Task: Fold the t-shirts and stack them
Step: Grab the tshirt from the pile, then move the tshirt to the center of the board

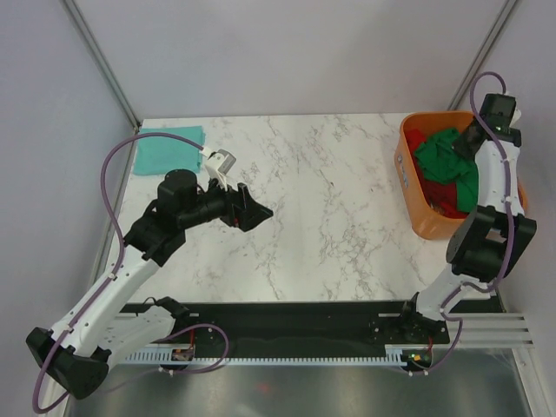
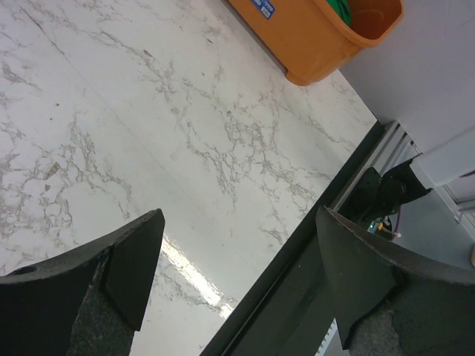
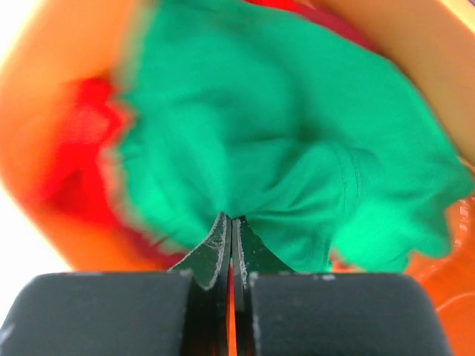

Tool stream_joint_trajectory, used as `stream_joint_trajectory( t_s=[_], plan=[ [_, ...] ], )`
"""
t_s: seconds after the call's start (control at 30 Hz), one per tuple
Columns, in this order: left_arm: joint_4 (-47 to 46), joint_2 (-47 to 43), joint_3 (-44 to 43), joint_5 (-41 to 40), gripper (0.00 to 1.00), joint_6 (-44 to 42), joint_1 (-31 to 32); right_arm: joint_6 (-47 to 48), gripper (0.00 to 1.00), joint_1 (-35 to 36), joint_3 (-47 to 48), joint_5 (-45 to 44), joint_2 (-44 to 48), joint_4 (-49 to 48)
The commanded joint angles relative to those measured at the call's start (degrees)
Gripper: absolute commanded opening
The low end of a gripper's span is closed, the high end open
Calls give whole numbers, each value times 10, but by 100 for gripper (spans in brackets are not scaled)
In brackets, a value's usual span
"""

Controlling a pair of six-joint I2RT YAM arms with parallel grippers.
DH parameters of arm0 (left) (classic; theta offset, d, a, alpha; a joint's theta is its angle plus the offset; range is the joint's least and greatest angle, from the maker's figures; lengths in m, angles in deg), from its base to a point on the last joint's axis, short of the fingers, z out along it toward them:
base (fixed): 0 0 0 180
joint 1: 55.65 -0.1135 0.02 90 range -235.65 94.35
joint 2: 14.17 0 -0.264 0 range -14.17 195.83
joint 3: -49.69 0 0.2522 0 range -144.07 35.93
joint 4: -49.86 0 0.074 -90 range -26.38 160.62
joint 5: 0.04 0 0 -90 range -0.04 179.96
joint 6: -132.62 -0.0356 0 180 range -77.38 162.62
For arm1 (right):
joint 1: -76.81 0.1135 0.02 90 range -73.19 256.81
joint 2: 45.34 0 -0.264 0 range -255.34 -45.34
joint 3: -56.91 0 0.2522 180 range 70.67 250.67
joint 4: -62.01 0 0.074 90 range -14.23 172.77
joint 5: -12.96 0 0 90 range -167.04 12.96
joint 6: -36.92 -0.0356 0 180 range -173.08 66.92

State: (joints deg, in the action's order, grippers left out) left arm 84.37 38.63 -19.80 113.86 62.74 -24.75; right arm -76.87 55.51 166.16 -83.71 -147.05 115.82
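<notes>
A dark green t-shirt (image 1: pixel 447 156) lies crumpled in the orange tub (image 1: pixel 417 204) at the right, on top of dark red t-shirts (image 1: pixel 445 195). My right gripper (image 3: pixel 231 220) is shut on a fold of the green t-shirt (image 3: pixel 282 141) inside the tub, with red cloth (image 3: pixel 78 148) beside it. A pale teal t-shirt (image 1: pixel 168 148) lies folded at the table's far left corner. My left gripper (image 1: pixel 259 212) is open and empty over the left middle of the marble table, its fingers (image 2: pixel 130 259) wide apart.
The orange tub also shows in the left wrist view (image 2: pixel 312 37) at the top. The black base rail (image 1: pixel 287 317) runs along the table's near edge. Grey walls stand on the left, right and back.
</notes>
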Motion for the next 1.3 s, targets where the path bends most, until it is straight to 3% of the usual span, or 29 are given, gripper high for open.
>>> stream_joint_trajectory(
  t_s=[0.0,0.27,0.43,0.53,0.63,0.7,0.87,1.0,1.13,1.23,1.27],
  plan=[
    [-10,5,0,-38,91,24,-1,15,0,56,70,84,155,-5],
    [-12,35,-15,-9,87,81,-1,-137,0,123,61,358,311,-170],
    [-10,16,-9,-2,86,96,-1,-245,0,164,-32,417,348,-286],
    [-11,-9,11,-31,86,97,-2,-249,0,208,-125,391,363,-302],
    [-11,-30,39,-54,87,103,-4,-242,0,315,-208,344,355,-325],
    [-10,-38,57,-58,87,110,-5,-230,0,397,-244,305,333,-337],
    [-8,-56,88,-63,87,126,-14,-230,0,524,-310,195,237,-379],
    [1,-72,109,-87,86,133,-17,-231,0,642,-276,149,128,-397],
    [17,-104,133,-170,86,160,-18,-254,1,703,-222,138,30,-416],
    [24,-124,156,-231,86,197,-19,-266,8,728,-198,139,12,-404],
    [23,-135,161,-237,86,215,-19,-267,17,729,-194,137,15,-402]
  ],
)
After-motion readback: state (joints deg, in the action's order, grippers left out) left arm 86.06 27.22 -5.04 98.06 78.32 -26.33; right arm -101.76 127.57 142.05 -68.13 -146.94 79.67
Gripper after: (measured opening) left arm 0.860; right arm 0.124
